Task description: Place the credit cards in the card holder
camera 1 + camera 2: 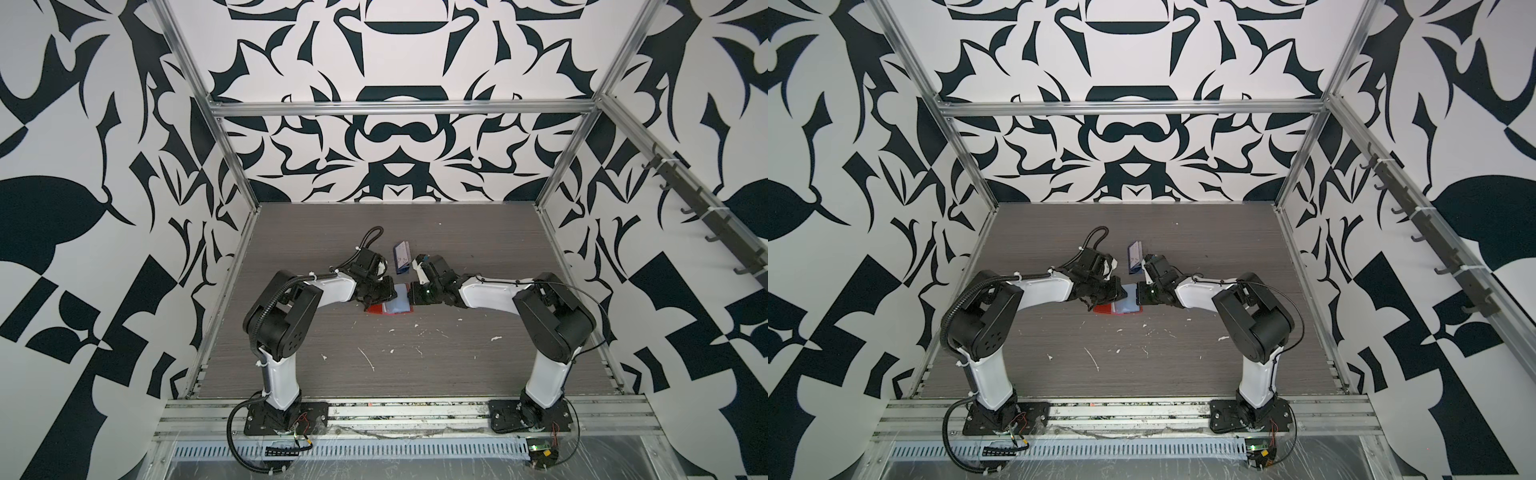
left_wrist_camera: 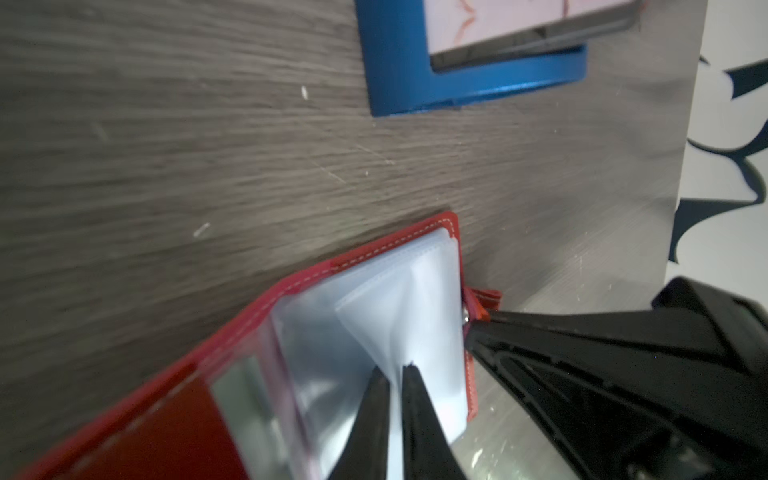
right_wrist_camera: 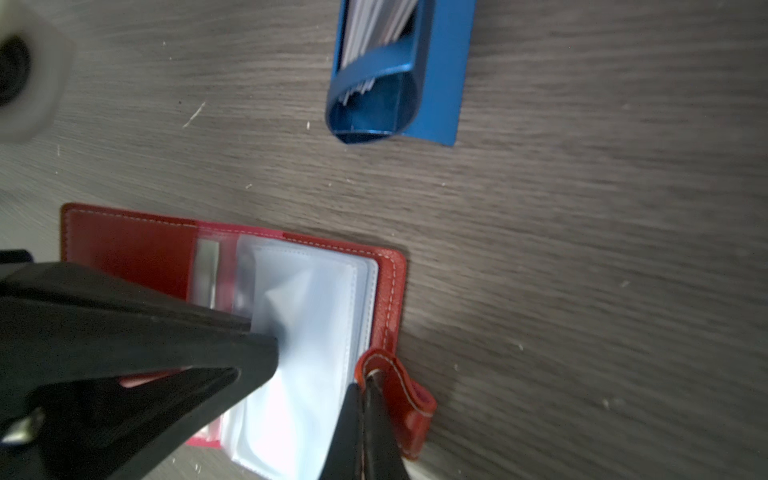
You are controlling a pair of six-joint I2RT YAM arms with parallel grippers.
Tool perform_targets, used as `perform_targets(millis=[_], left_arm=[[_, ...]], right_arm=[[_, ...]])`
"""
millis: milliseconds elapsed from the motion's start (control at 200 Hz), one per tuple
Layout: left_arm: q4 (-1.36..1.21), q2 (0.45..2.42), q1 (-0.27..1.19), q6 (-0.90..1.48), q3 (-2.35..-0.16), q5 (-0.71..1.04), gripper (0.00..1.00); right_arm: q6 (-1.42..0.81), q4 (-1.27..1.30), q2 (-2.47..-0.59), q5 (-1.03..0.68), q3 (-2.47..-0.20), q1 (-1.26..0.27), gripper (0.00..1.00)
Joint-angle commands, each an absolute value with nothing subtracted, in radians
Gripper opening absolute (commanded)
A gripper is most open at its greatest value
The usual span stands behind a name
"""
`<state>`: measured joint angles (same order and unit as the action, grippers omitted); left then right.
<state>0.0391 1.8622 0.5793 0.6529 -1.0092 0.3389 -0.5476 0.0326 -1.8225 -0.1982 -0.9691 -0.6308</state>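
Now, wallet point(image 3: 124, 249) held open: left gripper point(image 2: 395, 370) pinching a sleeve point(image 2: 415, 299), right gripper point(image 3: 363, 386) clamped on the tab point(image 3: 411, 399); next needs a card point(image 3: 365, 37).

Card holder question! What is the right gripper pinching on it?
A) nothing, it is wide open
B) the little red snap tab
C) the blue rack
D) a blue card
B: in the right wrist view, the right gripper is closed on the red snap tab at the edge of the open card holder.
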Motion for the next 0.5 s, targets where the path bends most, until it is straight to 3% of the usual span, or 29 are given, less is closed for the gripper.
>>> perform_targets(millis=[0, 100, 260, 495], left_arm=[[0.079, 1.858, 0.586, 0.646, -1.009, 0.329, 0.01], [0.086, 1.838, 0.588, 0.643, -1.005, 0.319, 0.00], [0.084, 1.793, 0.588, 0.638, -0.991, 0.299, 0.00], [0.053, 1.742, 0.589, 0.641, -0.962, 0.288, 0.00]], right_arm=[[-0.548, -0.014, -1.771, -0.145, -0.950, -0.638, 0.00], [-0.537, -0.049, -1.718, -0.076, -0.941, -0.639, 0.00], [-0.521, -0.084, -1.622, 0.013, -0.918, -0.640, 0.16], [-0.484, -0.071, -1.588, -0.092, -0.920, -0.640, 0.22]])
